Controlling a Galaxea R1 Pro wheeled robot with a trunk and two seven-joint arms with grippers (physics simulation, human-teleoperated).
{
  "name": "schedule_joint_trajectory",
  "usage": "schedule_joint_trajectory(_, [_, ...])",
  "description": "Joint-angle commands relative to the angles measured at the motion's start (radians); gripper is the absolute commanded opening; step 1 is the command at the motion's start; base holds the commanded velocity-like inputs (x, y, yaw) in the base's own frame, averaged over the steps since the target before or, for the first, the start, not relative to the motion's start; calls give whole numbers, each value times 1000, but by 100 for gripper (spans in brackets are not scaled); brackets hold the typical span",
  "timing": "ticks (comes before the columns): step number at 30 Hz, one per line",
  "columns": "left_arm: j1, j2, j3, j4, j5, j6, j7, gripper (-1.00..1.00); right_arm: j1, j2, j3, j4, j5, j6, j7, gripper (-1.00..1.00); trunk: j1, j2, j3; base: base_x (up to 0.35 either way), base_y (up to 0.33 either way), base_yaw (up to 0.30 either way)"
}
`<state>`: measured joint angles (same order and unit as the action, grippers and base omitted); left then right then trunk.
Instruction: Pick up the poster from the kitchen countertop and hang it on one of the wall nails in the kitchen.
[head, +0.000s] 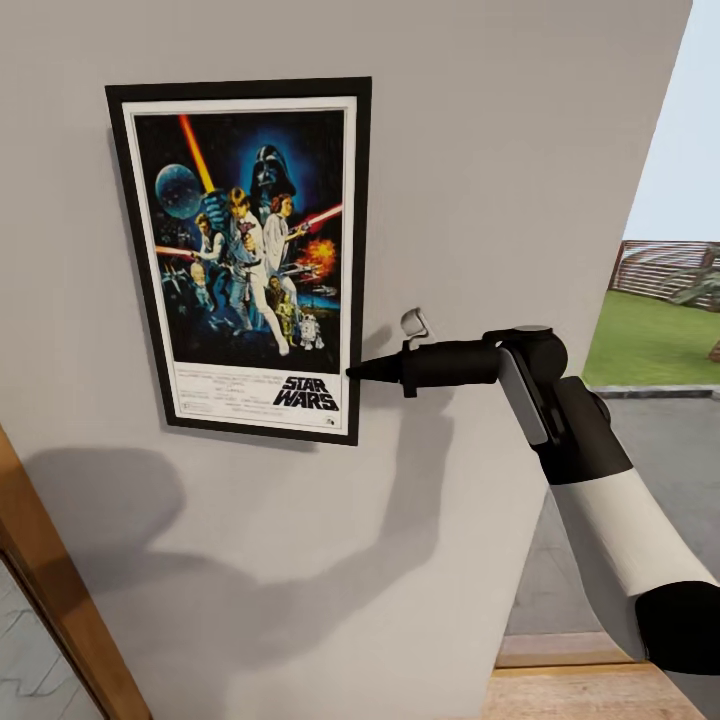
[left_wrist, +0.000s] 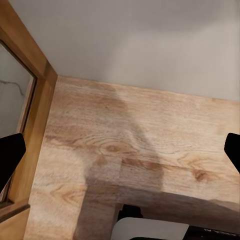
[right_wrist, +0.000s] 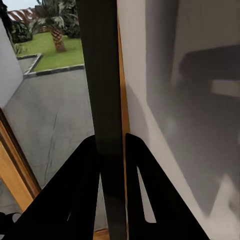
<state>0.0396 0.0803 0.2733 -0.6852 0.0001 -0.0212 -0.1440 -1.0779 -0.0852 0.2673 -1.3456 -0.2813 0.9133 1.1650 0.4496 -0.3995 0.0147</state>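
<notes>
Against the plain pale grey wall (head: 480, 150), the right gripper (head: 356, 373) pinched the right edge of the thin, black-framed Star Wars poster (head: 245, 255): a light, stiff thing, I judged. Left gripper (left_wrist: 120, 152) gaped empty.

Poster (head: 245, 255): upright rectangular print in a thin black frame with a white border. Artwork is dark blue, showing a helmeted dark figure at top, a planet-like sphere at upper left, several pale-clothed figures at centre with glowing red and orange blades, and two small droids below. "STAR WARS" title sits at lower right above the bottom border, beside fine credit text. Pose: held just in front of the pale grey wall, very slightly tilted, off the floor. State: its right frame edge is clamped between the fingers of the right end effector (head: 352, 373); in the right wrist view the frame (right_wrist: 102, 85) appears edge-on as a dark strip.
</notes>
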Motion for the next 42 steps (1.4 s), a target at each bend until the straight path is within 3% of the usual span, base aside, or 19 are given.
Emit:
schedule_joint_trajectory(1, [0,0,4,0,0,-1,-6,100,0,-1,1,0,-6,7,2,-100,0,-1,0,0,0,0])
schedule_joint_trajectory(16, [0,0,3,0,0,-1,-6,100,0,-1,1,2,-6,7,1,-100,0,-1,0,107,0,0])
schedule_joint_trajectory(42, [0,-1,7,-1,-1,-5,-6,100,9,-1,-1,0,0,1,-2,-100,0,-1,0,2,0,0])
